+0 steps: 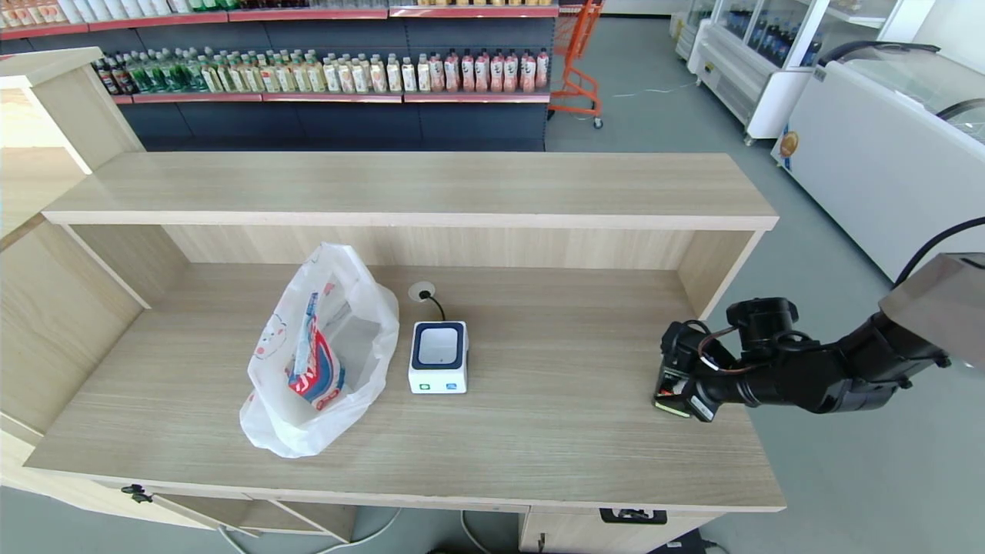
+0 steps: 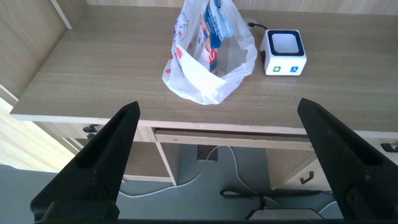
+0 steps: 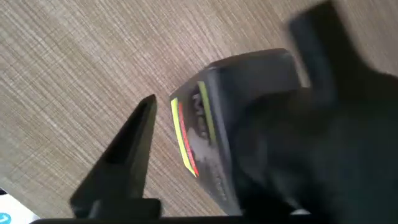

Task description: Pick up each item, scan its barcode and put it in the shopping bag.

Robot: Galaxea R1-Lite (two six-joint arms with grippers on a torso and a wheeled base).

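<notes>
I find the right tool (image 1: 679,394) at the surface's (image 1: 554,431) right edge, jaws apart astride a dark striped box (image 3: 214,118); one finger (image 3: 124,152) stands clear of it. The left tool (image 2: 219,109) hangs spread wide before the surface. The shopping bag (image 1: 315,346), with a packet (image 1: 312,369) inside, lies just beside the scanner (image 1: 439,355).

No legible print (shopping bag (image 1: 369,338) included)

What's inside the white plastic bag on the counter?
A red, white and blue packet stands inside the shopping bag, seen through its open top. The bag's crumpled bottom hides the packet's lower end and anything lying beneath it.
</notes>
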